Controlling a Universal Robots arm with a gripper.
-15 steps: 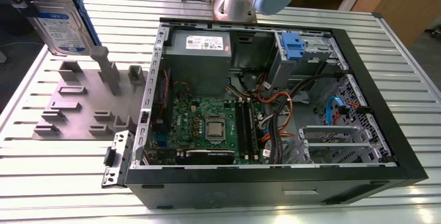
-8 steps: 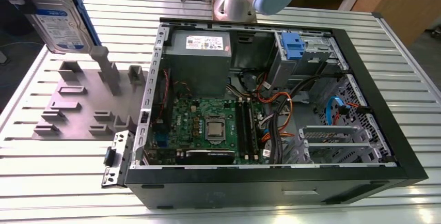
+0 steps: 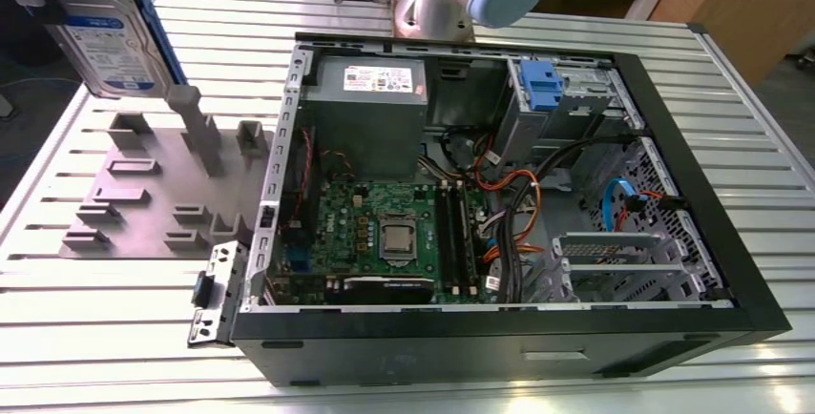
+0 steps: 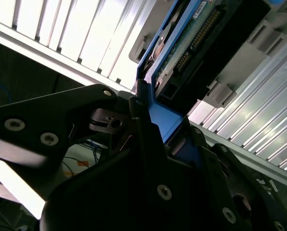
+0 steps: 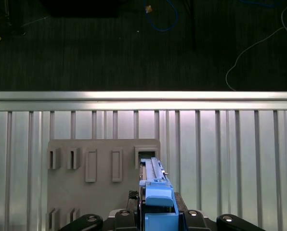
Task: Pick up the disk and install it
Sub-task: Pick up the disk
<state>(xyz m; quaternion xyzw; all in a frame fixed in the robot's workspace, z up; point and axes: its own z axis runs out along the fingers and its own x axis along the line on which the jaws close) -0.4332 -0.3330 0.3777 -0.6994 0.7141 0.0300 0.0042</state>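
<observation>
Disk (image 3: 117,40) hangs upright over the grey holder plate (image 3: 143,193) on the table (image 3: 128,338), at the exterior view's left, well apart from the opened PC case (image 3: 698,195). End effector (image 5: 157,214) clamped on disk's blue frame edge, no gap.

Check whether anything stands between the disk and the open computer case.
Only low things do. The pincer holds the disk above the grey holder plate, at the exterior view's left. Toward the computer case stand that plate's posts and the case's side wall; the case is open on top.
</observation>
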